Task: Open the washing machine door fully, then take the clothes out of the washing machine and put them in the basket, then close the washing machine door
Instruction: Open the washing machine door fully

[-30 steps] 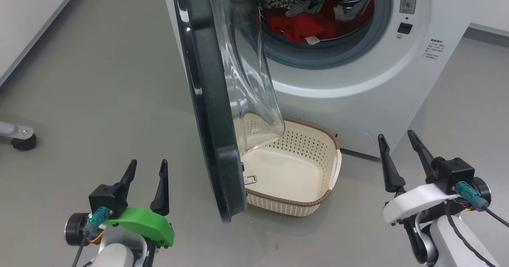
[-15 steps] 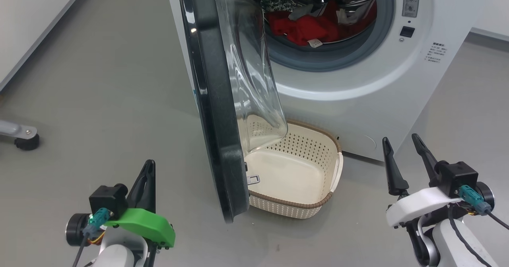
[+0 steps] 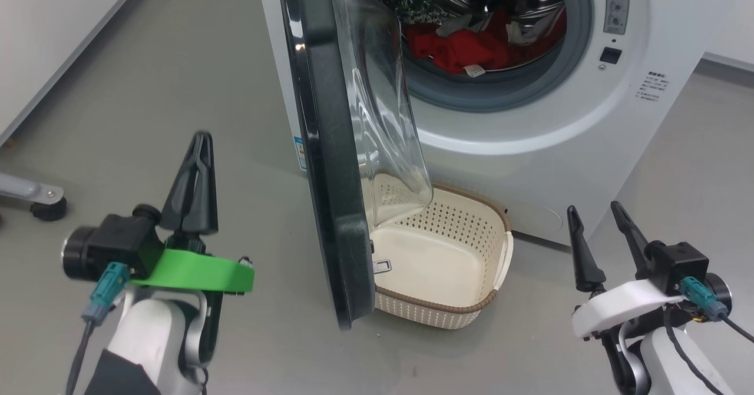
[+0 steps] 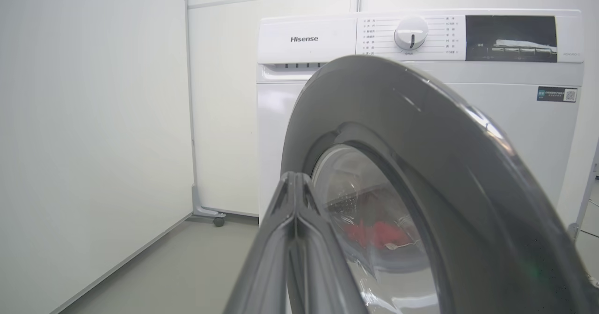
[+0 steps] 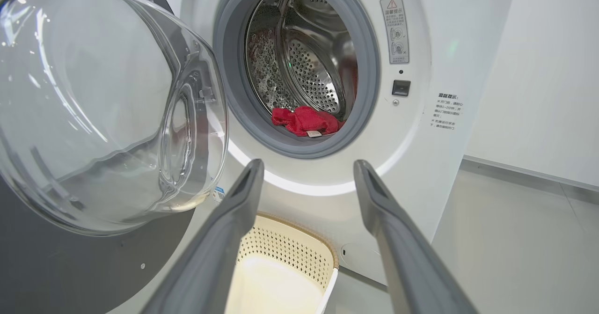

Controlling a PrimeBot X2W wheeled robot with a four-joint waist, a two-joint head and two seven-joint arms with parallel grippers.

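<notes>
The white washing machine [image 3: 530,118] stands ahead with its door [image 3: 330,165] swung about halfway out, black rim edge-on and clear glass bowl [image 3: 383,118] bulging toward the drum. Red clothes [image 3: 465,47] with a white label lie at the drum's front lip, also seen as clothes [image 5: 306,120]. The cream basket [image 3: 447,254] sits on the floor below the opening, empty. My left gripper [image 3: 197,148] is shut on nothing, left of the door's outer face; its tips [image 4: 295,178] point at the door [image 4: 421,164]. My right gripper [image 3: 592,212] stands open, low at the right, right of the basket [image 5: 285,262].
A white wall panel [image 3: 47,42] runs along the left. A castor foot [image 3: 44,206] of some stand sits on the grey floor at the far left. Open floor lies between my left arm and the door, and to the right of the machine.
My left gripper has shut and risen forward toward the door's outer side. The head camera has shifted slightly. The right arm, door, basket and clothes are as before.
</notes>
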